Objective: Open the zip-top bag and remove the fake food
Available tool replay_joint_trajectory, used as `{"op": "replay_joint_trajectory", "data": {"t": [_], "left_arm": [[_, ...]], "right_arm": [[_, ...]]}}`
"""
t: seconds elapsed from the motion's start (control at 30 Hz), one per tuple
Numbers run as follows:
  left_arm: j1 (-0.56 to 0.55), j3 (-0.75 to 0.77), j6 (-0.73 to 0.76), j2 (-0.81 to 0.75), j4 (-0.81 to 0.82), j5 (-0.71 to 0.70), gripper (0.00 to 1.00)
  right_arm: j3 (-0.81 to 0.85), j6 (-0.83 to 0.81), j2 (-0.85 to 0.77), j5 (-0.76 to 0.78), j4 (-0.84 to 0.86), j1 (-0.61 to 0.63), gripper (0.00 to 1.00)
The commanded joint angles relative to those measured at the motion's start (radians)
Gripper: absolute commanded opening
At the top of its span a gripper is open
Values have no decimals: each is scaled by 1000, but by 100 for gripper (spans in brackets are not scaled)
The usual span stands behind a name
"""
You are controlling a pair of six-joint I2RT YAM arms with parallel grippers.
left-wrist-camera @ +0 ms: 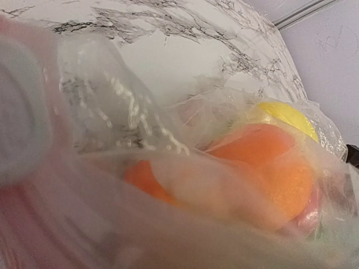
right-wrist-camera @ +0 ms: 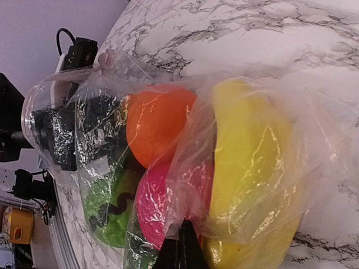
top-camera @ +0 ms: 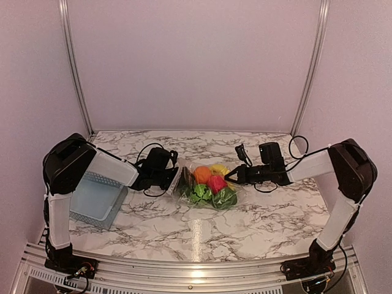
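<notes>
The zip-top bag (top-camera: 208,184) lies on its side mid-table between both arms, with the fake food inside: an orange ball (top-camera: 203,174), a yellow banana (top-camera: 219,168), a red fruit (top-camera: 215,183) and two green vegetables (top-camera: 199,193). My right gripper (top-camera: 237,177) is at the bag's right end. In the right wrist view its black fingertips (right-wrist-camera: 180,246) are pinched shut on a fold of bag film (right-wrist-camera: 314,145), between the red fruit (right-wrist-camera: 154,204) and the banana (right-wrist-camera: 247,162). My left gripper (top-camera: 173,177) is against the bag's left end. Blurred film (left-wrist-camera: 123,112) fills its wrist view and hides the jaws.
A light blue slatted basket (top-camera: 98,199) stands at the left, beside the left arm. Marble tabletop (top-camera: 202,226) lies in front of the bag. Pale walls and metal rails close off the back and sides.
</notes>
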Motion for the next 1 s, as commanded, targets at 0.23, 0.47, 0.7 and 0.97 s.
{"op": "replay_joint_trajectory", "data": {"t": [0.23, 0.47, 0.7, 0.97], "left_arm": [[2, 47, 58, -5, -307, -192, 66], [24, -21, 88, -117, -295, -184, 53], [35, -65, 105, -213, -301, -147, 43], [37, -163, 112, -390, -348, -115, 41]], "right_arm": [[-28, 4, -48, 46, 12, -14, 0], [-97, 29, -113, 110, 21, -79, 0], [-125, 31, -157, 165, 8, -108, 0], [-141, 42, -170, 202, 14, -121, 0]]}}
